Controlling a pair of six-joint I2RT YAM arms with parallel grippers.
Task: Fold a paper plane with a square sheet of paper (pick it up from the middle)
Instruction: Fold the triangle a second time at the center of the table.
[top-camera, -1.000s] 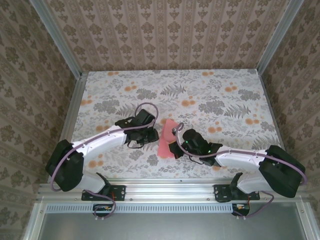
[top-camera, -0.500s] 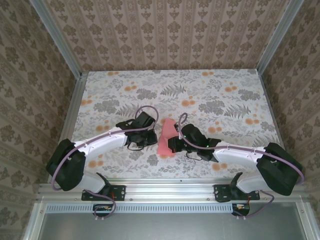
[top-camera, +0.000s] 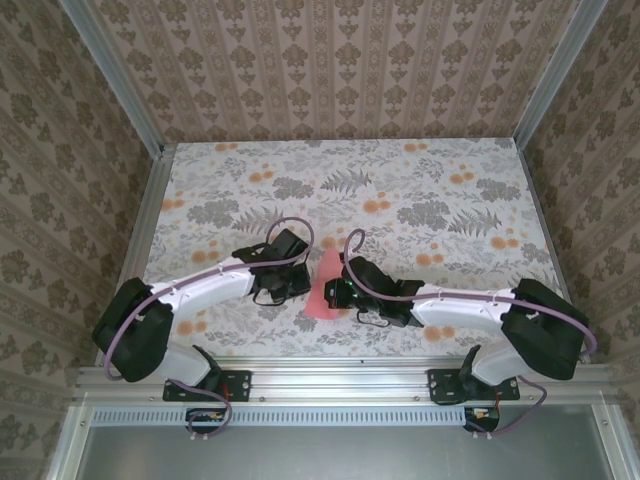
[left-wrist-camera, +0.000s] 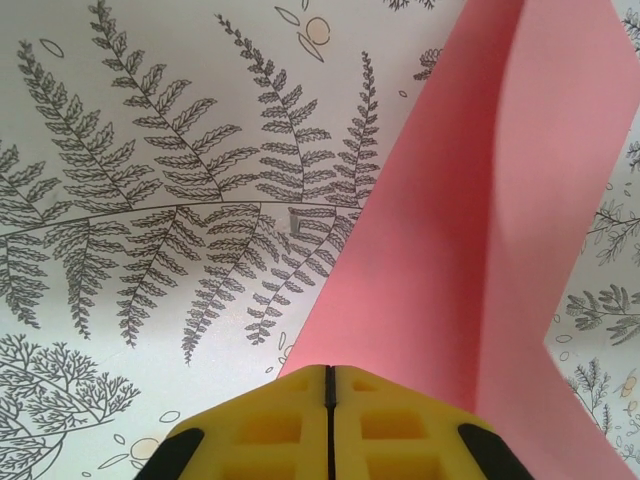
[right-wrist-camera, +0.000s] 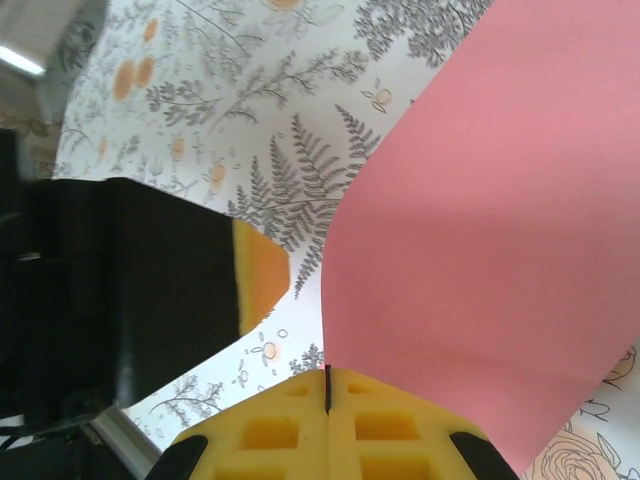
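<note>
Your right gripper (right-wrist-camera: 327, 385) has its yellow pads pinched on the thin salmon-pink square sheet of paper (right-wrist-camera: 480, 220), which curls up by the middle of the floral-patterned table's (top-camera: 420, 190) near edge. Your left gripper (left-wrist-camera: 328, 385) is closed too, beside the sheet; whether it grips paper, I cannot tell. Confirm that hold before creasing, then move both arms gently together.

Bright even light, faint shadows, mostly sharp
</note>
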